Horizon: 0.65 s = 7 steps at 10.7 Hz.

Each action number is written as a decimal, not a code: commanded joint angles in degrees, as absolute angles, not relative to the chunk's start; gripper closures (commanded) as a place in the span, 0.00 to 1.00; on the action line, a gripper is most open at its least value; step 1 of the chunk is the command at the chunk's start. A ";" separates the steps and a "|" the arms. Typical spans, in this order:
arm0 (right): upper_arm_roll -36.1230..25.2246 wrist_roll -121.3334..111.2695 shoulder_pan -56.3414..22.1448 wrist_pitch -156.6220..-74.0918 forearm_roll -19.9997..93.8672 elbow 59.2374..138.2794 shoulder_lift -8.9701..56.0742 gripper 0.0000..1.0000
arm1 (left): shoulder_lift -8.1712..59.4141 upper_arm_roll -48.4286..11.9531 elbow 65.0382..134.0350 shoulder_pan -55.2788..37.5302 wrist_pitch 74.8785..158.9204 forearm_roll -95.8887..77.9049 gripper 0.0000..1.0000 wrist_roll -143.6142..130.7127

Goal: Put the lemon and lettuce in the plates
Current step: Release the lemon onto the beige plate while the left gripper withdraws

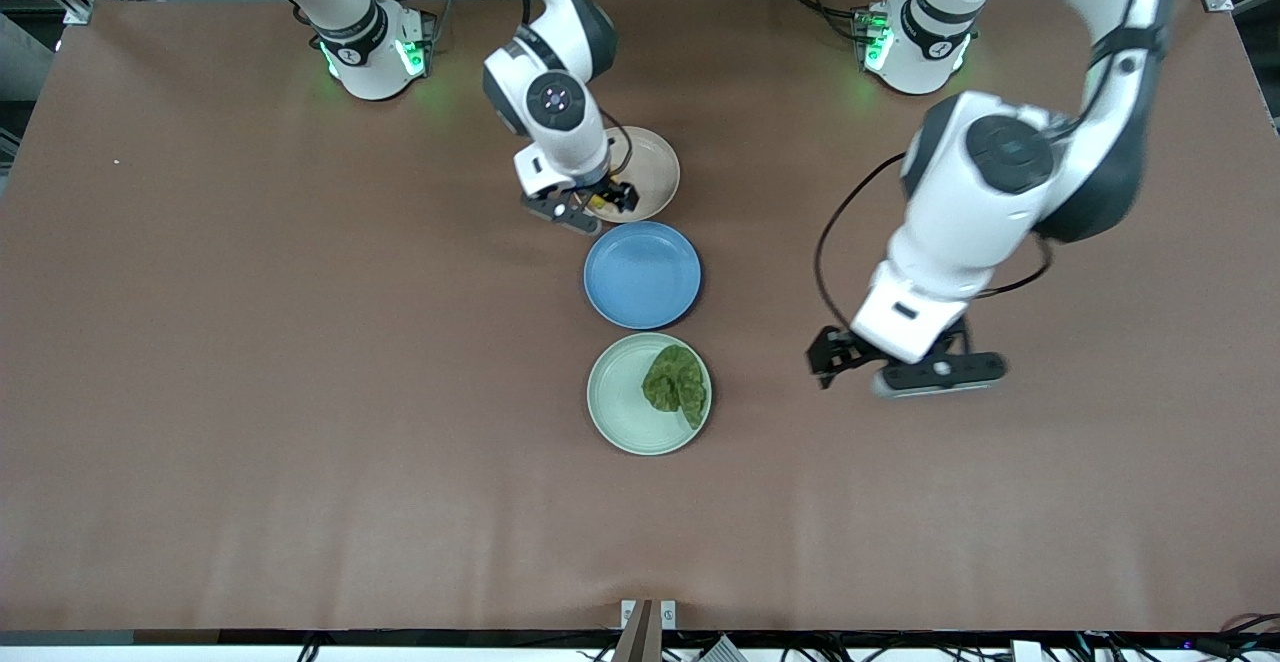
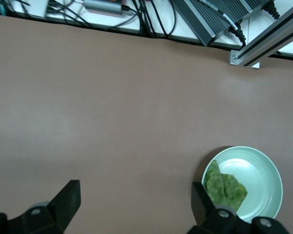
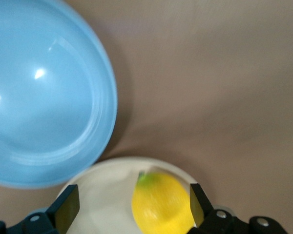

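I can read no text from here: no label, brand, number or sign on the bench (image 1: 300,392), the plates (image 1: 625,422) or the arms. The marks on the arm bases are too small for me to make out.

desk (image 1: 250,392): broad bare brown surface toward both arms' ends, open passage. obstacles: three plates in a line down the middle, at 12 the beige plate (image 1: 655,167) holding the lemon (image 3: 162,204), with the right gripper (image 1: 592,204) low over its rim, jaws wide; blue plate (image 1: 642,274) between; at 6 the mint plate (image 1: 630,412) holding lettuce (image 1: 677,380). left gripper (image 1: 905,362), jaws spread, hangs over bare desk beside the mint plate.
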<state>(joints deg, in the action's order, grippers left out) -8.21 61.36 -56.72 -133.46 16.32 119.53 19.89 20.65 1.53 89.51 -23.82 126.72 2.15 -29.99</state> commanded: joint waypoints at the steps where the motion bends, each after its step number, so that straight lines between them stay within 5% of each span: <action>1: -9.40 53.13 -51.44 -131.22 14.33 119.18 19.60 0.00 | 14.08 0.97 91.05 -19.45 119.64 2.46 0.00 -21.23; 7: -11.68 33.42 -39.74 -130.96 10.12 121.81 18.90 0.00 | 5.81 1.05 90.97 -9.68 105.49 1.67 0.00 -4.77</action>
